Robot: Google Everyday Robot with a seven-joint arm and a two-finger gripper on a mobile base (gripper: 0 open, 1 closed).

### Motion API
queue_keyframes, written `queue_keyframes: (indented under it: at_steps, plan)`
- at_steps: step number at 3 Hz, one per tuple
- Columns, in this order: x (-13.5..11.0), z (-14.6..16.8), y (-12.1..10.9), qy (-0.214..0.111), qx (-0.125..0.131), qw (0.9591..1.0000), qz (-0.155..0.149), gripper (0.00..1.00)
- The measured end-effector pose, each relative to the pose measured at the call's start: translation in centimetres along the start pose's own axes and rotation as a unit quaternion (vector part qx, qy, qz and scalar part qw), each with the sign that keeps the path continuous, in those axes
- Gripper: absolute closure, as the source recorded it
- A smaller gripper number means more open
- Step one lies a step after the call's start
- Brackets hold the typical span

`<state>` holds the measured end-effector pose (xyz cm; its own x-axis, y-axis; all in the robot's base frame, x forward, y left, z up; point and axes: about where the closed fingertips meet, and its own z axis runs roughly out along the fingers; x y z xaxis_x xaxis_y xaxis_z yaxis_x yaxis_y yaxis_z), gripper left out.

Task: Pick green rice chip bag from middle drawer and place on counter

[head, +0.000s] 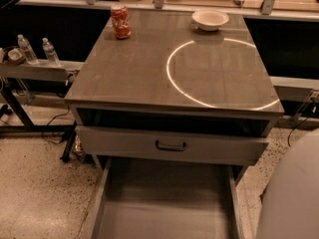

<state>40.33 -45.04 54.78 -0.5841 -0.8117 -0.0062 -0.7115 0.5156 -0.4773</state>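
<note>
At the near right corner only a pale rounded arm shell (294, 193) shows. The gripper lies somewhere behind or below it, out of sight, so I cannot tell how it stands or whether it has hold of anything. The green rice chip bag does not show either, neither on the visible floor of the middle drawer (164, 203) nor on the counter (129, 73). If it is being carried it would be hidden with the gripper, but that is a guess.

The drawer stands pulled out toward the near side, with low walls left and right, which leaves a way up and out. Just above it, the closed drawer front (119, 141) with its dark handle (171, 146) sits under the counter's near edge, and any lift must clear that overhang before going far.

On the counter, the red soda can (120, 21) and the white bowl (210, 19) sit at the far edge, well apart, so the near and middle part around the white ring (169, 73) looks the roomiest place to set the bag down. To the left, the side shelf (45, 69) with its water bottles (27, 49) stands clear of that path
</note>
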Motion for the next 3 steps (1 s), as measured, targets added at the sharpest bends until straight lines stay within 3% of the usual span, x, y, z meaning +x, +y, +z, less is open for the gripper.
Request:
queue_keyframes:
  at_steps: [1, 2, 3]
  plan:
    - [0.8, -0.8, -2.5, -0.002, 0.031, 0.9993, 0.019, 1.00]
    - [-0.1, -5.9, -7.9, -0.067, 0.098, 0.9892, 0.086, 1.00]
    - [-0.7, -10.0, -11.1, -0.121, 0.135, 0.9756, 0.123, 1.00]
